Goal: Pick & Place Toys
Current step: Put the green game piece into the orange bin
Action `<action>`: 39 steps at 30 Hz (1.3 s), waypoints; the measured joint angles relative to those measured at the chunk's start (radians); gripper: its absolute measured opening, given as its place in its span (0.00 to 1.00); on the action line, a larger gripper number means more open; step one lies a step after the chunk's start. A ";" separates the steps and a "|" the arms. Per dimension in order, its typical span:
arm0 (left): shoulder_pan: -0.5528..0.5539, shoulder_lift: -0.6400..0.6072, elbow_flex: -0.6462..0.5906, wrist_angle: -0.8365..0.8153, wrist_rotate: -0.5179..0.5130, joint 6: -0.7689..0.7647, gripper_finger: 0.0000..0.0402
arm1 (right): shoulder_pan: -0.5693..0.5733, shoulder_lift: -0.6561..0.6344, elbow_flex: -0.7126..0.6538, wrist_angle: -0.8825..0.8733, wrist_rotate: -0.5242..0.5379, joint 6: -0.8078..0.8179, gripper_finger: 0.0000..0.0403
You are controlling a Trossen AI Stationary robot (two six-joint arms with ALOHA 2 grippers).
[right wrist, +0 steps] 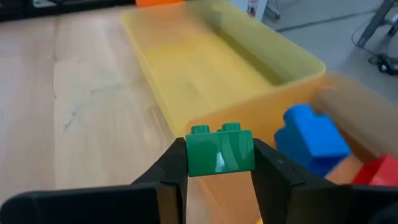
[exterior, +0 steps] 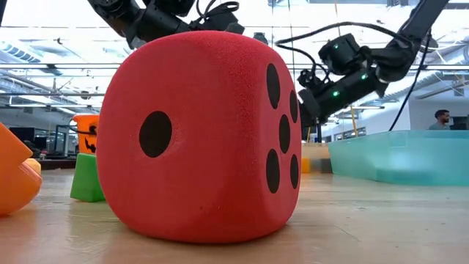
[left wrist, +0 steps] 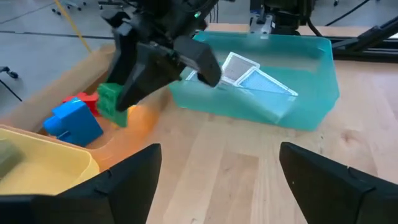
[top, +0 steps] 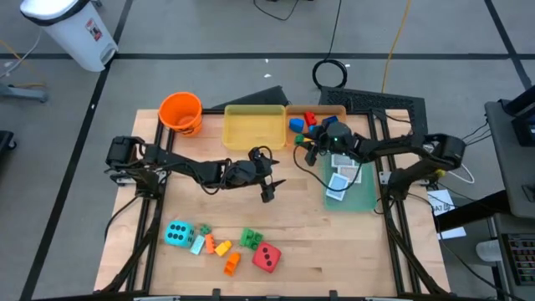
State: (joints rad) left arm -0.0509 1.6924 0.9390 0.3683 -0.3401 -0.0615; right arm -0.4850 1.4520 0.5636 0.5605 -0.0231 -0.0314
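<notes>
My right gripper (right wrist: 220,163) is shut on a green brick (right wrist: 220,151) and hangs over the orange tray (left wrist: 134,121), close to the yellow tray (right wrist: 211,62). A blue brick (right wrist: 311,138) and a red brick (left wrist: 86,101) lie in the orange tray. My left gripper (left wrist: 217,180) stands open above bare table mid-table (top: 269,189), with nothing between its fingers. Near the front edge lie a cyan die (top: 178,233), a red die (top: 267,257) and several loose bricks (top: 230,251). White cards (left wrist: 249,74) rest in the green tray (left wrist: 311,93). My right gripper pinches the green brick by two opposite side faces (right wrist: 191,155), one finger on each. The fingers come slanting down from the table's right side. The brick is lifted clear of the orange tray and sits upright, studs up.
An orange bucket (top: 181,112) stands at the back left beside the yellow tray. The green tray (top: 351,182) lies at the right, under my right arm. Bare wood lies between the trays and the toys at the front.
</notes>
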 joint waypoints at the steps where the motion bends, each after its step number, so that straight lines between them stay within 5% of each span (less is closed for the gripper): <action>1: 0.000 0.000 0.000 0.000 0.000 -0.001 0.81 | -0.001 0.020 0.000 0.022 0.000 -0.005 0.25; 18: 0.000 0.000 0.000 -0.004 0.002 -0.009 0.79 | 0.001 -0.026 -0.002 -0.012 0.099 -0.014 0.73; 25: -0.004 -0.109 0.001 -0.257 0.117 -0.211 0.79 | 0.042 -0.159 -0.001 -0.128 0.097 -0.015 0.78; 31: -0.102 -0.161 -0.001 -0.537 0.329 -0.288 0.74 | 0.050 -0.243 -0.001 -0.174 0.098 -0.015 0.77; 39: -0.284 -0.112 0.000 -0.599 0.340 -0.500 0.69 | 0.050 -0.254 -0.010 -0.194 0.100 -0.021 0.77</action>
State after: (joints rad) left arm -0.3353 1.5800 0.9386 -0.2311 -0.0003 -0.5613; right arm -0.4347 1.1981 0.5536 0.3668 0.0765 -0.0520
